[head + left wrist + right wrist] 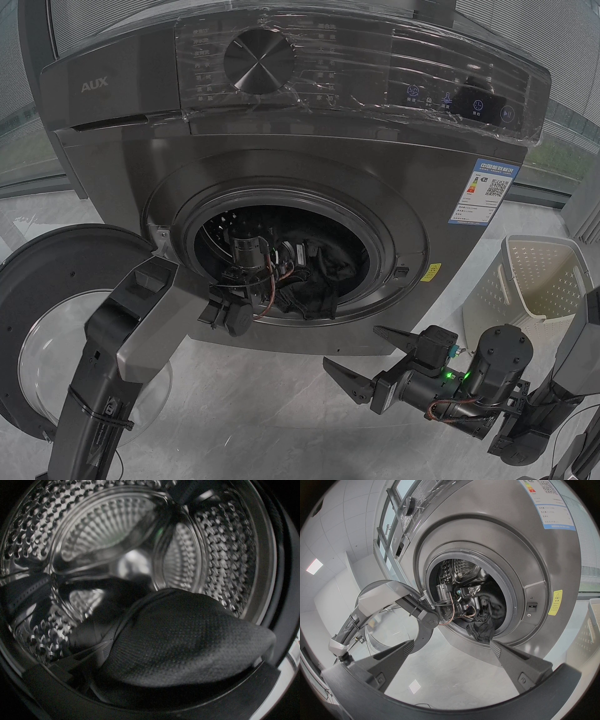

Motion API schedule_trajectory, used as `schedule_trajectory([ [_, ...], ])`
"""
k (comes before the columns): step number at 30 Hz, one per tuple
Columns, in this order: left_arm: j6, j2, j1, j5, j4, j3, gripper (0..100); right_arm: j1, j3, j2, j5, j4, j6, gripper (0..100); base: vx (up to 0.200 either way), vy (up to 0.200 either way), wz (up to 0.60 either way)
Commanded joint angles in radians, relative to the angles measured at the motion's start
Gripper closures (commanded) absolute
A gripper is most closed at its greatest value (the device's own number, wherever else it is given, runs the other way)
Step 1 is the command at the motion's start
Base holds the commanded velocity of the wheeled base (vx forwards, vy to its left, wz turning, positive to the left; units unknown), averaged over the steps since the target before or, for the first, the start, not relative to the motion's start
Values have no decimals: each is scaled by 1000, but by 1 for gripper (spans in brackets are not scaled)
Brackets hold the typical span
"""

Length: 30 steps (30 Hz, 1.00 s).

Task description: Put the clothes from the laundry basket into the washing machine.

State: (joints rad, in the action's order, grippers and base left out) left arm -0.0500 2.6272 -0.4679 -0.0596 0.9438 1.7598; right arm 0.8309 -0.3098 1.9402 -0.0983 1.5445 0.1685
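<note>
Dark clothes (pixel 312 281) lie low in the drum (pixel 218 542) of the washing machine (pixel 350 162). One fold hangs over the bottom lip of the opening, so the load is judged not fully seated.

The left gripper (pixel 297 256) is inside the drum just beside the clothes, well placed to deposit or push them deeper. It is open and grips nothing.

The right gripper (pixel 350 345) is empty with its jaws spread wide. It hangs low in front of the machine, clear of the opening, probably leaving room for the other arm.

The door (pixel 50 300) stands swung fully open on the robot's left. The white laundry basket (pixel 544 275) sits on the right beside the machine, and no garment is visible in the part shown.

The floor (pixel 262 400) is pale, glossy stone, and there are glazed walls behind.
</note>
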Motion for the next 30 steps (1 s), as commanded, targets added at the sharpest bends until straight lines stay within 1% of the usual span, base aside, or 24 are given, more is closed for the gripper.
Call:
schedule_trajectory([
  [1,22,-222,-52,67,-68,-373,0,1,0,3,-1,0,0,0,0,0,0],
  [3,36,-219,-54,84,-69,-396,0,1,0,3,0,0,0,0,0,0,0],
  [4,48,-214,-57,90,-71,-410,0,1,1,3,-1,0,0,0,0,0,0],
  [6,59,-204,-58,92,-71,-422,0,1,0,3,0,0,0,0,0,0,0],
  [13,64,-144,-60,93,-65,-395,0,1,-2,5,0,0,0,0,0,0,0],
  [14,64,-144,-60,93,-65,-395,100,1,-2,5,0,0,0,0,0,0,0],
  [17,61,-112,-58,92,-66,-355,100,1,-5,3,0,0,0,0,0,0,0],
  [21,50,-84,-51,80,-63,-269,100,1,-6,3,0,0,0,0,0,0,0],
  [22,50,-84,-51,80,-63,-269,100,1,-6,3,0,0,0,0,0,0,0],
  [23,47,-75,-44,69,-62,-220,100,2,-8,2,0,0,0,0,0,0,0],
  [25,48,-73,-43,55,-59,-192,100,1,-9,2,0,0,0,0,0,0,0],
  [26,47,-72,-32,40,-54,-157,100,1,-9,2,0,0,0,0,0,0,0],
  [30,47,-41,-6,7,-51,-14,100,4,-9,3,0,0,0,0,0,0,0],
])
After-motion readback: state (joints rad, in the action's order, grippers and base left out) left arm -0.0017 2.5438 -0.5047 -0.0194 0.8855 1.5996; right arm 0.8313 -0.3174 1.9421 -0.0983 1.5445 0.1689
